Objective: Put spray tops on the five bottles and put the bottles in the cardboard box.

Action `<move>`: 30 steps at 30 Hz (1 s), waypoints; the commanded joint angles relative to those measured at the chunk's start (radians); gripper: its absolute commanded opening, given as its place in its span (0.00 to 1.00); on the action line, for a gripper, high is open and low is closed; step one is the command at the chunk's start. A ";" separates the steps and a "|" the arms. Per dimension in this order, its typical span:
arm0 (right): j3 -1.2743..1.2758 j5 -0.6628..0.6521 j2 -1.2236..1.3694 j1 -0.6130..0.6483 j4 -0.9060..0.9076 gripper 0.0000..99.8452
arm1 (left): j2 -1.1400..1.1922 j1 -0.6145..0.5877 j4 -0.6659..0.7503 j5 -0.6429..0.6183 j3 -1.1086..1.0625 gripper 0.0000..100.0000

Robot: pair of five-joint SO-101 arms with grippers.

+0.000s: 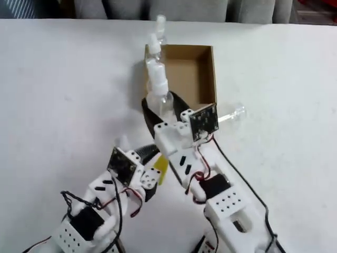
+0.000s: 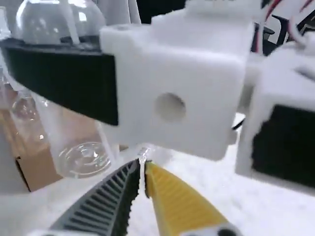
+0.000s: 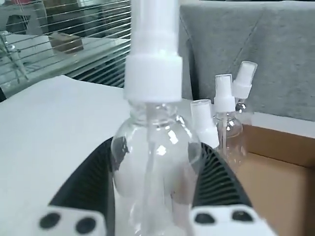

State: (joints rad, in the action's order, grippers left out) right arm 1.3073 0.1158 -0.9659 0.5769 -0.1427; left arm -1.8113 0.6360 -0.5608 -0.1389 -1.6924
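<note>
Bottle [image 3: 152, 167], spray top [image 3: 152, 73] on, sits clamped in the right fingers [image 3: 88, 182] at the box [image 1: 184, 47] edge; next, probably lowering it inside. Left fingers [image 2: 172, 201] together.

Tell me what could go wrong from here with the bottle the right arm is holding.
The bottle in the right arm's jaws hangs close to three topped bottles standing in the cardboard box; swinging it in could topple them. The left arm's jaws, shut, sit right under the right arm's white housing, so either arm moving might bump the other and jar the grip.
</note>
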 commanded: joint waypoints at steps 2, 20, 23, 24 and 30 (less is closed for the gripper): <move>-0.057 0.051 -0.145 -0.001 0.143 0.01 | -0.008 -0.016 0.032 0.008 0.000 0.02; -0.054 0.049 -0.568 0.107 0.634 0.01 | -0.007 -0.018 0.029 0.008 0.000 0.02; -0.052 0.048 -0.595 0.105 0.648 0.01 | -0.007 -0.018 0.029 0.008 0.000 0.02; -0.052 0.046 -0.595 0.105 0.648 0.01 | -0.007 -0.018 0.029 0.008 0.000 0.02; -0.031 -0.028 -0.593 0.097 0.638 0.01 | -0.007 -0.018 0.014 0.008 0.000 0.02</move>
State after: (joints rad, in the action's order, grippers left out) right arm 1.3057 0.1204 -1.5581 0.6598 0.4925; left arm -1.8113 0.6345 -0.5608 -0.1450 -1.6924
